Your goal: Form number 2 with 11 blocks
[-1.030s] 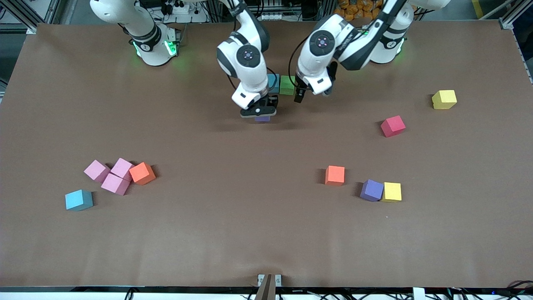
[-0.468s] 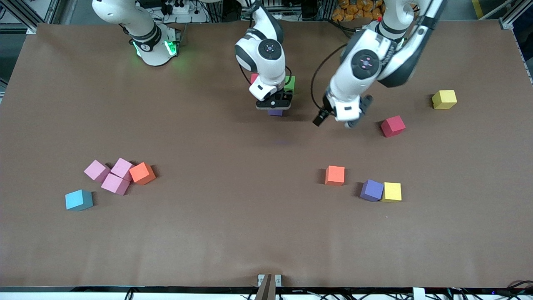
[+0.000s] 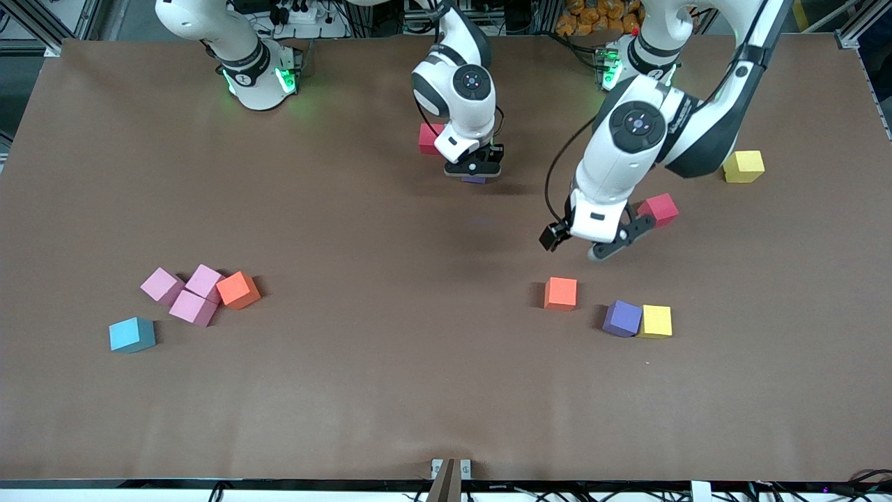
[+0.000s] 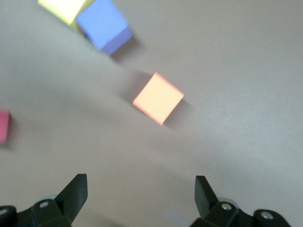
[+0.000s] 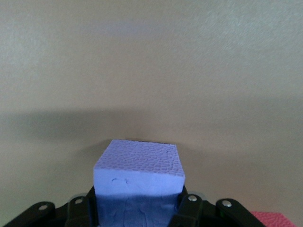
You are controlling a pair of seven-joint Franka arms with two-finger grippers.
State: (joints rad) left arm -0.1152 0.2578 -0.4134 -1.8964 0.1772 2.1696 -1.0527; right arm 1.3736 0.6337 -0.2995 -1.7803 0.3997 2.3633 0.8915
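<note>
Loose blocks lie scattered along the worktop (image 3: 390,390): no 2 shows yet, so nearly everything is left. My right hand (image 3: 474,171) grips a purple block (image 5: 138,172) beside a red block (image 3: 428,138). My left hand (image 3: 598,242), fingers spread empty, hangs over an orange block (image 3: 561,293).

Small purple foam cube (image 3: 474,179) mostly hidden under right gripper (image 3: 474,169). Red foam cube (image 3: 428,138) partly covered by right arm. Left wrist view blurred; yellow foam cube (image 4: 64,8) cut by edge.
</note>
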